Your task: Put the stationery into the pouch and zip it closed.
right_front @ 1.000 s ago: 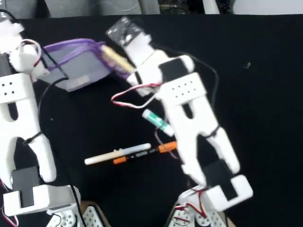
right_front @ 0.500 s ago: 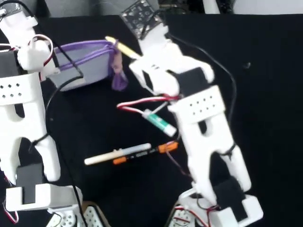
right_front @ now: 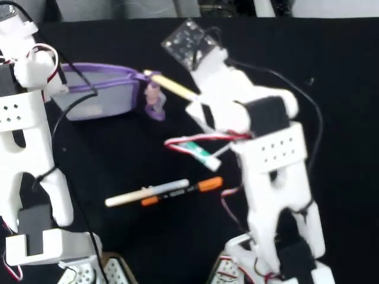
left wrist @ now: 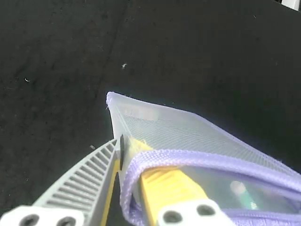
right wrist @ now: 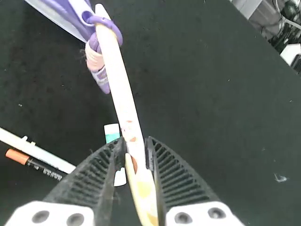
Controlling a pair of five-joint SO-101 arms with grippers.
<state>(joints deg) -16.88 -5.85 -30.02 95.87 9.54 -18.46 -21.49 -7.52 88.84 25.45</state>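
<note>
Purple-edged mesh pouch [right_front: 98, 97], corner clamped by left tool [left wrist: 126, 147]; cream pen [right_front: 173, 87] gripped in right tool [right wrist: 135, 142], tip beside zip pull [right_front: 155, 102]: may snag there and miss the mouth.

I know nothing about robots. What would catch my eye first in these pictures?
The right gripper pinches a long cream pen, its far end at the mouth of a purple-trimmed mesh pouch at the table's far left. The left gripper clamps the pouch's other end. A white pen, an orange-capped pen and a green-and-white stick lie loose on the black table.
</note>
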